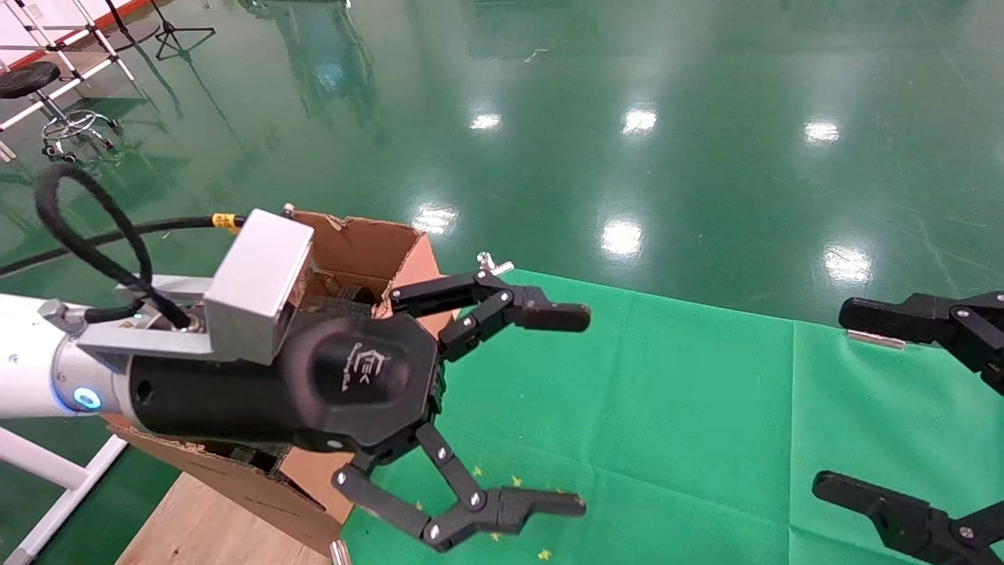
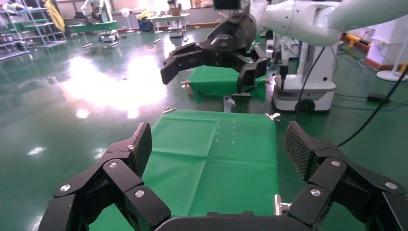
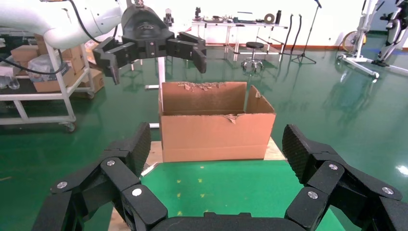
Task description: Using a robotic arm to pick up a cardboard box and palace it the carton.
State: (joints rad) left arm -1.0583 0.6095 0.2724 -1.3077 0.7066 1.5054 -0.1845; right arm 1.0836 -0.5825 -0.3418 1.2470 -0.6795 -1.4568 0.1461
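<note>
The carton (image 1: 357,245) stands open at the table's left end, with torn upright flaps; it also shows in the right wrist view (image 3: 216,130). My left gripper (image 1: 584,408), on the white robotic arm (image 1: 31,369), hangs open and empty over the carton's near side. In the right wrist view it (image 3: 156,62) hovers above the carton. My right gripper (image 1: 831,400) is open and empty over the table's right part. Each wrist view shows its own gripper, left (image 2: 219,144) and right (image 3: 214,144), spread wide with nothing between. The small cardboard box is out of view.
A green cloth (image 1: 667,408) covers the table, held by metal clips (image 1: 494,263). The carton rests on a wooden board (image 1: 204,526). A stool (image 1: 31,78) and stands are on the green floor far left. A trolley with boxes (image 3: 43,77) stands beyond.
</note>
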